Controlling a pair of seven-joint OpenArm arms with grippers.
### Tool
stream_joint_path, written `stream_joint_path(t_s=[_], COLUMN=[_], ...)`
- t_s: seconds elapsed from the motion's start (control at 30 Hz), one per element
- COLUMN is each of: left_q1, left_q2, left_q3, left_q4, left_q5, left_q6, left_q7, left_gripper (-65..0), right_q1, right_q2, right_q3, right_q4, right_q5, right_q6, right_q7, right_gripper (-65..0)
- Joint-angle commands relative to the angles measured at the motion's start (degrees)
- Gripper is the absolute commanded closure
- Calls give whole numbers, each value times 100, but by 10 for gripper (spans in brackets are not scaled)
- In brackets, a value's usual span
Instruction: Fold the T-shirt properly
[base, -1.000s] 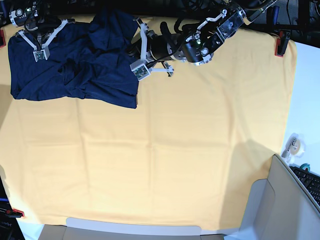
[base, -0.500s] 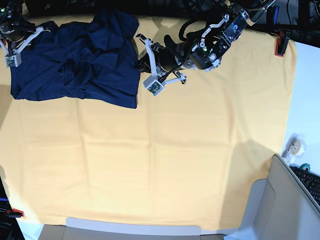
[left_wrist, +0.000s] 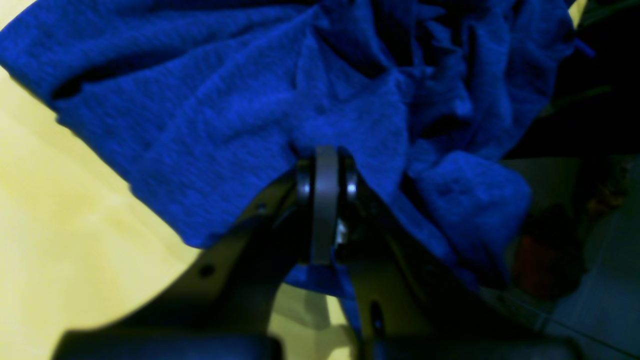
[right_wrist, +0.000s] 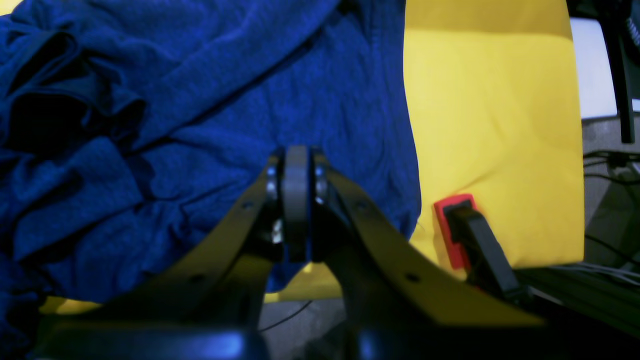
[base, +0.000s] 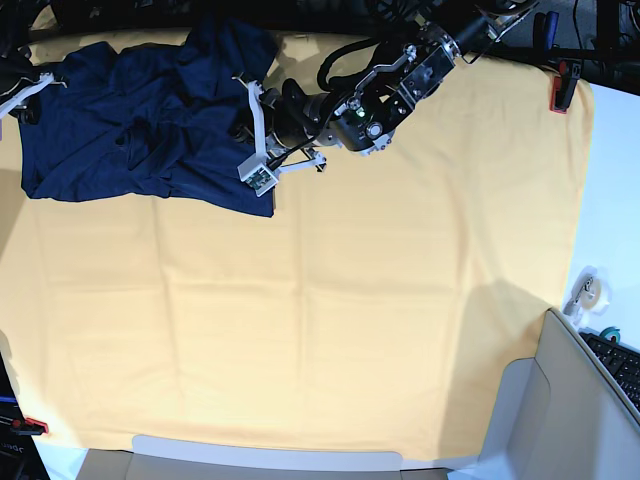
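Note:
The dark navy T-shirt (base: 150, 120) lies crumpled at the far left of the yellow cloth (base: 350, 300). My left gripper (base: 257, 176) is shut, and its tip hangs above the shirt's lower right part. In the left wrist view the shut fingertips (left_wrist: 325, 160) hover above bunched fabric (left_wrist: 200, 100); I cannot see any fabric pinched between them. My right gripper (base: 8, 103) is at the frame's left edge by the shirt's left side. In the right wrist view it (right_wrist: 296, 160) is shut high above flat fabric (right_wrist: 200, 100), near the shirt's edge.
A red clamp (right_wrist: 452, 230) holds the cloth at the table edge beside the right gripper. Other red clamps sit at the far right (base: 560, 85) and the near left (base: 30, 425). A tape roll (base: 590, 290), a keyboard (base: 620, 365) and a grey seat (base: 560, 420) are on the right.
The left gripper swung right off the shirt, then came back left above its lower right part. The right gripper moved left to the frame's edge. The shirt's shape barely changed.

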Motion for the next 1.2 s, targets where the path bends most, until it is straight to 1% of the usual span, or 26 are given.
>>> stream_joint_path(t_s=[0.0,0.2,0.27,0.33,0.4,0.47,0.7,0.8,0.83,0.9,1.0,1.13,1.17], left_q1=[-121,-183,-192,-192,-192,-157,-209,-473,-570,-666,-684,-675,-675], left_q2=[25,34,34,51,227,306,799,807,807,799,763,438,359], left_q3=[44,97,334,537,721,888,1855,2224,2409,2664,2778,2761,2726], left_q4=[4,-286,-303,-303,-312,-330,-312,-303,-303,-303,-303,-57,13], left_q5=[-28,-28,-10,192,456,649,693,667,667,658,658,685,685], left_q6=[-9,-9,-9,0,0,0,-44,-53,-53,-53,-53,-53,-44], left_q7=[-120,-120,-120,-103,-41,-41,-59,-120,-200,-542,-1088,-1782,-1870], left_gripper=[0,0,0,0,0,0,0,0,0,0,0,0,0], right_q1=[-13,-13,-13,-13,-13,-13,-22,-22,-22,-22,-22,-22,-13], right_q2=[77,77,77,77,77,77,77,-11,-20,-29,-37,-37,-37], right_q3=[46,46,46,46,46,46,38,46,46,46,38,38,38], right_q4=[75,75,75,75,75,66,57,57,48,48,48,39,39], right_q5=[50,50,50,42,42,33,15,6,6,6,6,6,6], right_q6=[41,41,41,41,41,41,41,41,41,41,41,41,41], right_q7=[95,95,95,95,95,95,95,95,95,95,95,104,104], right_gripper=[0,0,0,0,0,0,0,0,0,0,0,0,0])
